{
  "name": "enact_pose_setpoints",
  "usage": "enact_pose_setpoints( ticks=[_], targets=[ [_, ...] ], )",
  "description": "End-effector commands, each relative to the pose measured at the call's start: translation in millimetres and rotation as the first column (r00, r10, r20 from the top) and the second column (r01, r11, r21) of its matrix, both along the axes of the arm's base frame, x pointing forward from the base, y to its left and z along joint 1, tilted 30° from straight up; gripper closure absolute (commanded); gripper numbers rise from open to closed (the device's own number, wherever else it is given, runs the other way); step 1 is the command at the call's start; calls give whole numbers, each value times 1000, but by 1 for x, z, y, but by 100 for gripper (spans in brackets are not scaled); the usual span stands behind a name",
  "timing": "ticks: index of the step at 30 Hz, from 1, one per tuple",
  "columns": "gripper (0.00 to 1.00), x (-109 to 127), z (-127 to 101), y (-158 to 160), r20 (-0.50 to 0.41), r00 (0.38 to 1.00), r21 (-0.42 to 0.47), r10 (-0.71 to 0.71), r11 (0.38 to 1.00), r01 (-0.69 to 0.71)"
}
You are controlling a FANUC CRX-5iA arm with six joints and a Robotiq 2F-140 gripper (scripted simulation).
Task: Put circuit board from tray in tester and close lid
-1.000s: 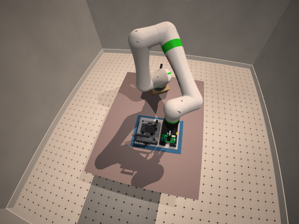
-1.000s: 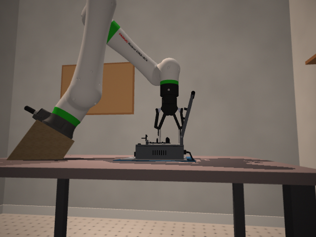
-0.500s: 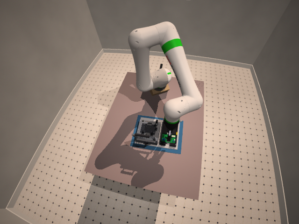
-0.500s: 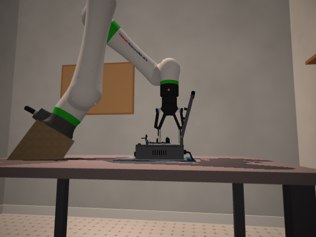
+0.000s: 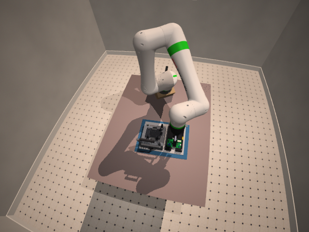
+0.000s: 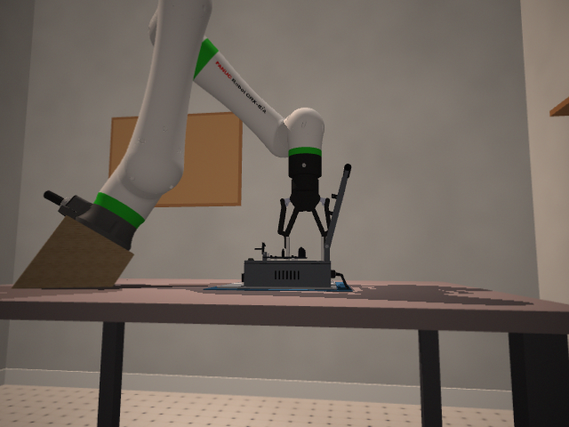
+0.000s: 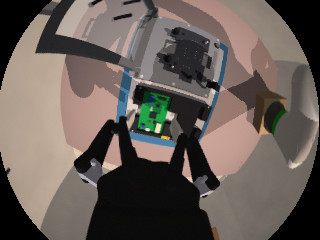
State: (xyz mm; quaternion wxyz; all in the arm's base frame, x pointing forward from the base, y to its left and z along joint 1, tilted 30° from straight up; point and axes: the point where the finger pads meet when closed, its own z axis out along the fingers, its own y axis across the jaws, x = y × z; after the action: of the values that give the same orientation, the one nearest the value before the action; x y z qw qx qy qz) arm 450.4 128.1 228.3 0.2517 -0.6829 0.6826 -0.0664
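The green circuit board [image 5: 174,143] [image 7: 152,112] lies face up in the white tray [image 5: 185,142] [image 7: 198,111], on the side toward the lid's hinge. The dark tester [image 5: 153,137] [image 6: 287,273] [image 7: 188,54] stands beside the tray, and its lid [image 6: 337,206] [image 7: 72,8] stands open and almost upright. My gripper [image 6: 304,246] [image 7: 153,119] points straight down over the tray. It is open, with one finger on each side of the board's long edges. I cannot tell how far the fingertips stand above the board. In the exterior view the tester hides the tray.
Tester and tray share a blue mat [image 5: 174,156] [image 7: 218,86] on the brown table [image 6: 276,308]. The arm's base sits on a wooden wedge [image 5: 165,94] [image 6: 68,257] at the table's far end. The open lid rises close beside my gripper's finger.
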Motion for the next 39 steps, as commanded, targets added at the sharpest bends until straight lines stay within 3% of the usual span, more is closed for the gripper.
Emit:
enact_pose_setpoints(
  ticks=[1, 20, 39],
  targets=[
    [42, 1, -2, 1, 0, 1000, 0, 0, 1000, 0],
    [42, 12, -22, 7, 0, 1000, 0, 0, 1000, 0],
    [42, 13, -24, 8, 0, 1000, 0, 0, 1000, 0]
  ],
)
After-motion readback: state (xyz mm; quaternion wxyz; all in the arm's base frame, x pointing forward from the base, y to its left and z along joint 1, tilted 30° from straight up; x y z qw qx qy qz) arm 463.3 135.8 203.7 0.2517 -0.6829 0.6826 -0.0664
